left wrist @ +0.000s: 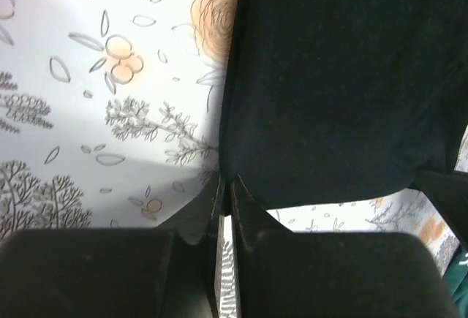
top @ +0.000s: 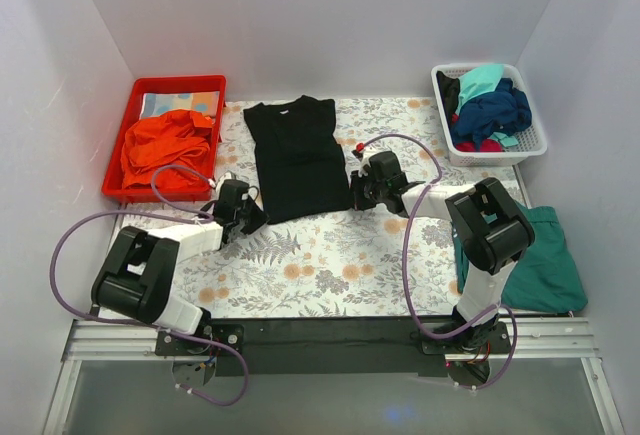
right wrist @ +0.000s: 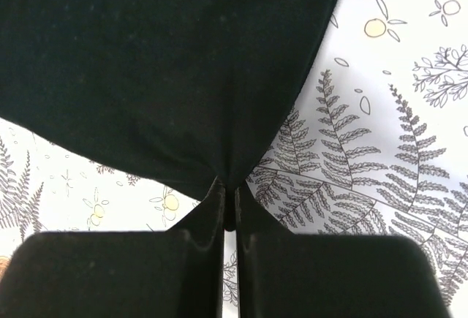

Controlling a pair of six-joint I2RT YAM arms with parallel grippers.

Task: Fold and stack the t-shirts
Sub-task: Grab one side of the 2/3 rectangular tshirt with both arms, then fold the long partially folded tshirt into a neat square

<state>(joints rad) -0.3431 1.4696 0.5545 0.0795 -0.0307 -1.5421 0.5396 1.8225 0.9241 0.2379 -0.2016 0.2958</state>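
1 black tee (top: 295, 155) pinched by L gripper (left wrist: 225, 186) & R gripper (right wrist: 227, 190)

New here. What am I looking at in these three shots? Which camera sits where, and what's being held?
Two small robot arms are bolted at the table's near edge. The wide picture comes from a fixed camera above. The other two look out from each wrist, past its own tool. On the flowered cloth a black t-shirt lies flat. The left tool and right tool each pinch a near corner of it. A red bin holds orange cloth, a white basket holds crumpled clothes, and a teal shirt lies at right.
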